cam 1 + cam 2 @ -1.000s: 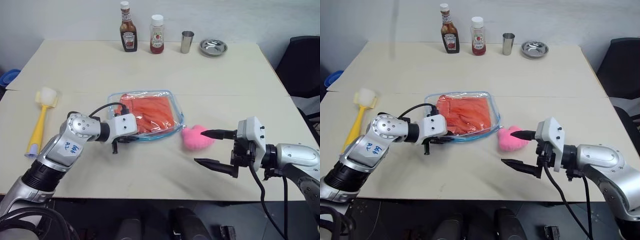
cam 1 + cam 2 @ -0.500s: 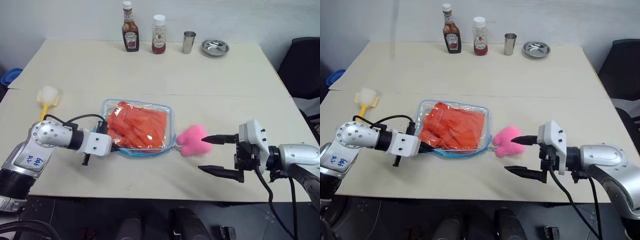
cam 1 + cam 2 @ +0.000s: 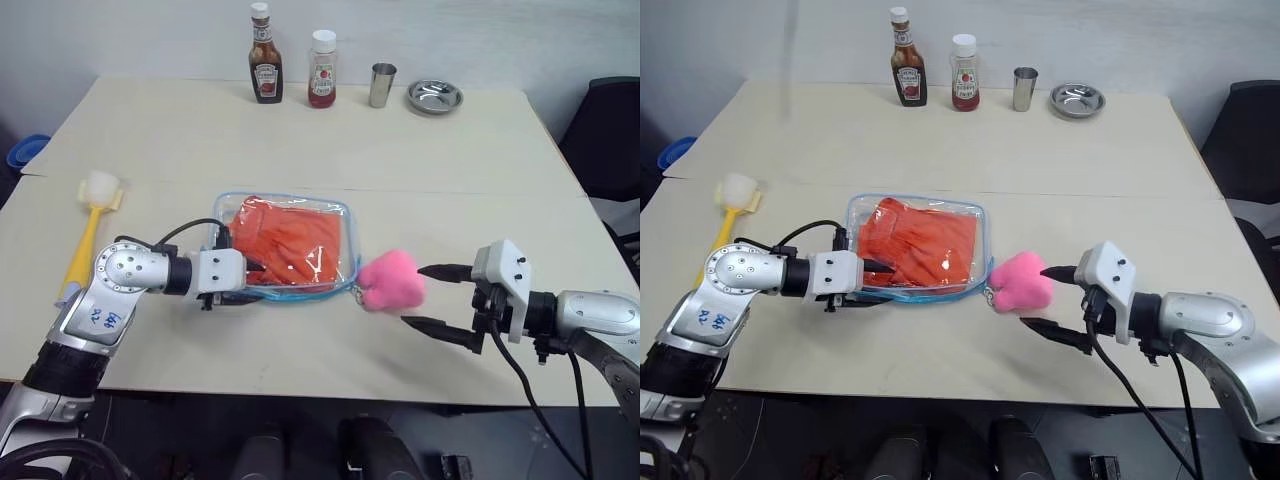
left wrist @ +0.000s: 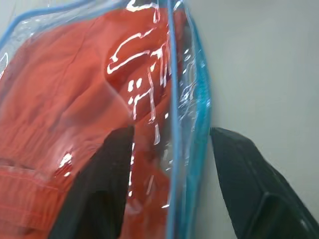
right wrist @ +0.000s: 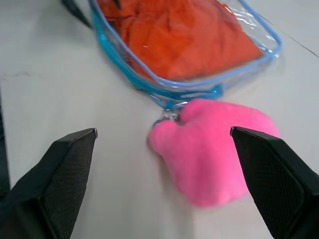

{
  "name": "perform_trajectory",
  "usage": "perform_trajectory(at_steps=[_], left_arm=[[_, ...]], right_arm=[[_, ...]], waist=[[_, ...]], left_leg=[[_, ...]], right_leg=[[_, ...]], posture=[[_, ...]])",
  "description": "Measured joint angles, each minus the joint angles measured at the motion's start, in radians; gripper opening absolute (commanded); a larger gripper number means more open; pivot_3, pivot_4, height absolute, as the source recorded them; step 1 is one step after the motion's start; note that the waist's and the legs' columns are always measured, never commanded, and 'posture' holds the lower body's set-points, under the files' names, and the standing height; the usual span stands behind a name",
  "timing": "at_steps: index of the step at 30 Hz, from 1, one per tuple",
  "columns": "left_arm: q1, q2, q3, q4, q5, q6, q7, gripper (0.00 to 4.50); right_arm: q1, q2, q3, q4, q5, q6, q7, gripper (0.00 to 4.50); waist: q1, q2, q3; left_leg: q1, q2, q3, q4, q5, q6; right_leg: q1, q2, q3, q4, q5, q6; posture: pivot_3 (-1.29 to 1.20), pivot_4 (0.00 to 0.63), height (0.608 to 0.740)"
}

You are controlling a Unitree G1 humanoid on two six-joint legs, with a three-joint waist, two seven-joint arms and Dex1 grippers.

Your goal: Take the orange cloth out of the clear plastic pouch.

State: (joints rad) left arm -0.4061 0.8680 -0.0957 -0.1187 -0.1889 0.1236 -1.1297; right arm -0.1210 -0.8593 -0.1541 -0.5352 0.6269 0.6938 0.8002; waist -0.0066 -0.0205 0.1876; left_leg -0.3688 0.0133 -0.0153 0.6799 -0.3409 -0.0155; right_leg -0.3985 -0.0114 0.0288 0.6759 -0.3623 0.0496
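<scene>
Lying flat near the middle of the table (image 3: 470,150), the pouch (image 3: 340,216) has the cloth (image 3: 290,245) entirely inside it, wrinkled and filling most of the bag. A pink plush charm (image 3: 392,281) sits just right of the pouch at its lower right corner, joined to it by a small metal ring.

The left gripper (image 4: 172,186) reaches in from the lower left of the frame to the pouch's left end. Its wrist view shows the two black fingers (image 4: 107,189) spread apart, one lying over the clear plastic above the cloth, the other outside the blue edging on bare table; whether they press the plastic I cannot tell.

The right gripper (image 3: 432,297) hangs in the lower right, its fingers spread wide and empty, tips pointing at the charm and close beside it without touching.

At the left edge lies a yellow-handled brush (image 3: 88,232). Along the top edge stand a brown sauce bottle (image 3: 265,68), a red sauce bottle (image 3: 322,70), a metal cup (image 3: 380,85) and a metal dish (image 3: 435,96).
</scene>
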Motion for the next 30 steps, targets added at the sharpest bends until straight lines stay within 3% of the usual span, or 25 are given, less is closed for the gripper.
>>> perform_trajectory(at_steps=[3, 6, 13, 18, 21, 27, 30], left_arm=[[0.034, 0.035, 0.080, -0.102, -0.151, 0.156, -0.040, 2.43], [0.034, 0.060, 0.159, -0.183, -0.285, 0.306, -0.044, 2.46], [0.007, 0.052, 0.158, -0.202, -0.317, 0.381, -0.007, 2.46], [-0.015, 0.047, 0.151, -0.205, -0.314, 0.381, 0.004, 2.46], [-0.022, 0.040, 0.139, -0.202, -0.310, 0.379, 0.005, 2.46], [-0.057, 0.016, 0.102, -0.182, -0.292, 0.370, 0.002, 2.46], [-0.084, 0.001, 0.069, -0.177, -0.280, 0.362, -0.009, 2.46]], right_arm=[[-0.012, 0.031, 0.036, 0.039, -0.032, 0.013, -0.042, 4.50], [-0.014, 0.062, 0.088, 0.097, -0.079, 0.001, -0.051, 3.88], [-0.021, 0.085, 0.133, 0.149, -0.129, -0.044, -0.002, 1.50], [0.050, 0.047, 0.115, 0.087, -0.062, -0.009, 0.075, 0.02], [0.075, 0.038, 0.108, 0.017, 0.030, 0.043, 0.120, 0.02], [0.044, 0.095, 0.107, -0.029, 0.175, 0.140, 0.077, 0.02], [0.016, 0.112, 0.177, -0.031, 0.139, 0.149, 0.041, 0.02]], waist=[[0.001, 0.000, 0.000], [0.001, 0.000, 0.000], [0.002, 0.000, 0.000], [0.002, 0.000, 0.000], [0.001, 0.000, 0.000], [0.003, 0.000, 0.000], [0.003, 0.000, 0.000]], left_leg=[[0.000, 0.000, 0.000, 0.000, 0.000, 0.000], [0.000, 0.000, 0.000, 0.000, 0.000, 0.001], [0.000, 0.000, 0.000, 0.000, 0.000, 0.000], [0.000, 0.000, 0.000, 0.000, 0.000, 0.001], [0.000, 0.000, 0.000, 0.000, -0.001, 0.001], [0.000, 0.000, -0.001, 0.000, 0.000, 0.000], [0.000, 0.000, -0.001, 0.001, 0.000, 0.000]], right_leg=[[0.000, 0.000, 0.000, 0.000, 0.000, 0.000], [0.000, 0.000, 0.000, 0.000, 0.000, 0.000], [0.000, 0.000, 0.000, 0.000, 0.000, 0.000], [0.000, 0.001, 0.000, 0.000, 0.000, 0.000], [0.000, 0.001, 0.000, 0.000, 0.000, 0.000], [0.000, 0.000, 0.000, 0.000, 0.000, 0.000], [0.000, 0.000, 0.000, 0.000, 0.000, 0.000]], posture=[[0.00, 0.150, 0.740], [0.00, 0.150, 0.740], [0.00, 0.150, 0.740], [0.00, 0.150, 0.740], [0.00, 0.150, 0.740], [0.00, 0.150, 0.740], [0.00, 0.150, 0.740]])
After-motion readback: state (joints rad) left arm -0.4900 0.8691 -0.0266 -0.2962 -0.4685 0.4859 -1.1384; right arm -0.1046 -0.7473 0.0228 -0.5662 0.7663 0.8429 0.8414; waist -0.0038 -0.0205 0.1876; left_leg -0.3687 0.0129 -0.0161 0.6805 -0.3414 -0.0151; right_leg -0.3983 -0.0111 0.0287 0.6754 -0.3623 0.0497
